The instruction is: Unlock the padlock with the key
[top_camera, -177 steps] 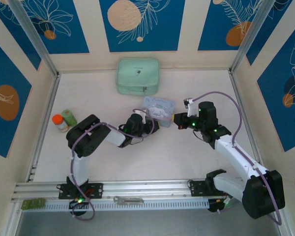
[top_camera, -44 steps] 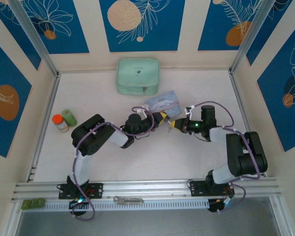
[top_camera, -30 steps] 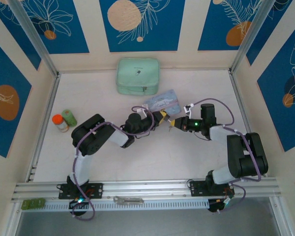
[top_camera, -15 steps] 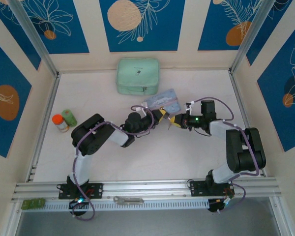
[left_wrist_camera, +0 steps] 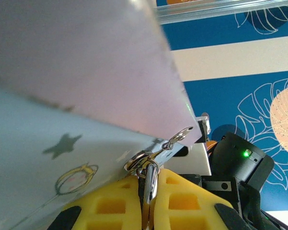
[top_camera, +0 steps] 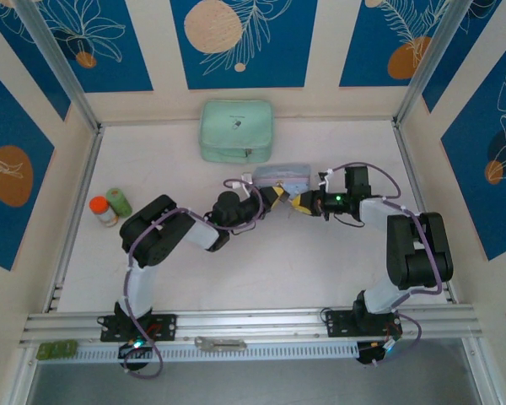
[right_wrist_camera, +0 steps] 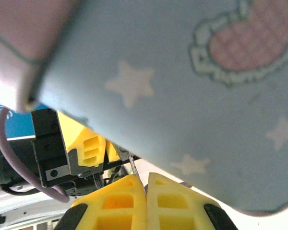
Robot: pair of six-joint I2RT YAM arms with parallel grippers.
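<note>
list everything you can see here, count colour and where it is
pouch: 1, mint green, far centre of table
tin: 1, light blue, tipped up between the arms
padlock: 1, silvery shackle showing at the tin's edge, body hidden
key: 1, thin silvery sliver, probably the key, at the right fingertips
bottles: 2, orange-capped and green, left side
metal tool: 1, grey, near rail
small object: 1, green, near-left rail
left fingers: yellow, shut on the padlock
right fingers: yellow, shut

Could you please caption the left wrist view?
Left gripper, jaws shut on a silvery metal piece at the edge of the light-blue tin.
</note>
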